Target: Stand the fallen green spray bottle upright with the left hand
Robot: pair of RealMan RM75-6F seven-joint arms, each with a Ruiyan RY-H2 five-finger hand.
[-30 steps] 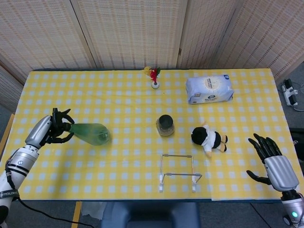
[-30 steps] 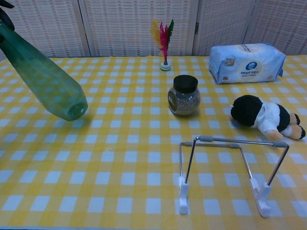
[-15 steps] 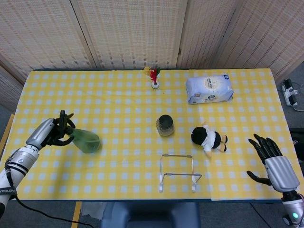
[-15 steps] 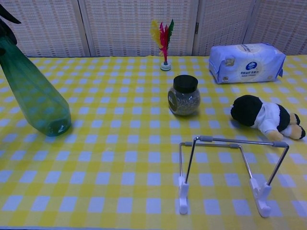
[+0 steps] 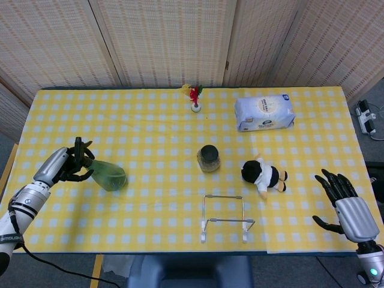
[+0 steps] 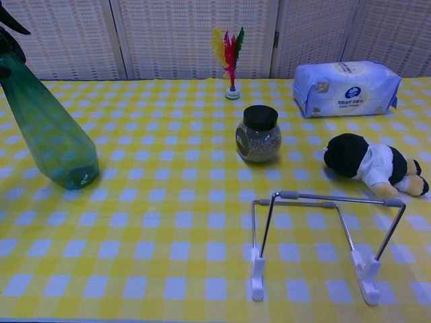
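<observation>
The green spray bottle [image 5: 107, 174] [image 6: 47, 128] stands tilted near the table's left edge, its base on the yellow checked cloth and its top leaning left. My left hand [image 5: 71, 165] grips its black nozzle end; in the chest view only dark fingertips [image 6: 9, 21] show at the top left corner. My right hand [image 5: 342, 195] hovers open over the table's right front corner, fingers spread, holding nothing.
A small jar with a black lid [image 5: 209, 158] stands mid-table, a wire stand [image 5: 224, 217] in front of it. A black and white plush toy [image 5: 264, 175] lies to the right. A tissue pack [image 5: 264, 112] and a feathered shuttlecock [image 5: 194, 97] sit at the back.
The left hand has dropped slightly, swinging the bottle from tilted to a little steeper, and its base has slid left. Since half a second ago it has barely moved. The right hand stayed put.
</observation>
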